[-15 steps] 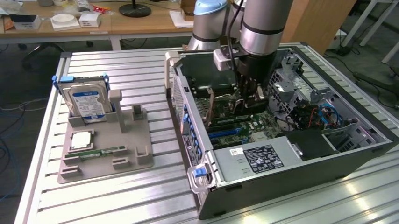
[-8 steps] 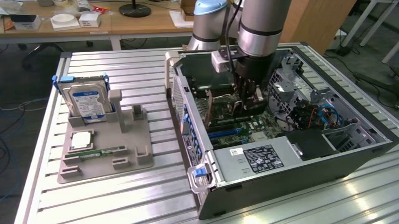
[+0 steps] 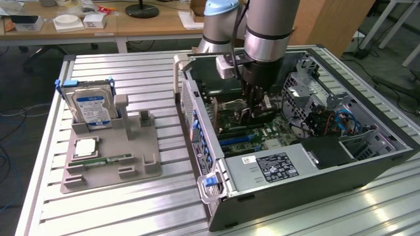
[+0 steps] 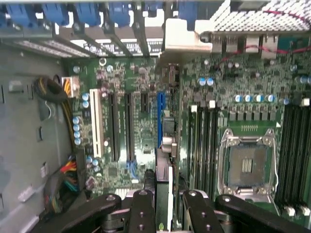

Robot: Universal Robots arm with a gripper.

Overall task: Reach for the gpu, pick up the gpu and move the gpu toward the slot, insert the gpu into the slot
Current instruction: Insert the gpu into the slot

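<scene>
the arm (image 3: pixel 268 29) stands nearly upright, its thick grey last link pointing straight down, with a second grey link behind it toward the exterior view's left. a black wrist section hangs below the grey link and ends in the gripper (image 3: pixel 257 109), which points downward. in the wrist view its two black fingers (image 4: pixel 142 211) sit parallel and close together, pinching the thin edge of the gpu (image 4: pixel 164 172) between them.

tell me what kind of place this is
Probably a robotics lab or workshop rigged for PC assembly: a robot arm holds a gpu inside an open desktop computer case on an aluminium-profile table, with cluttered wooden desks behind.
</scene>
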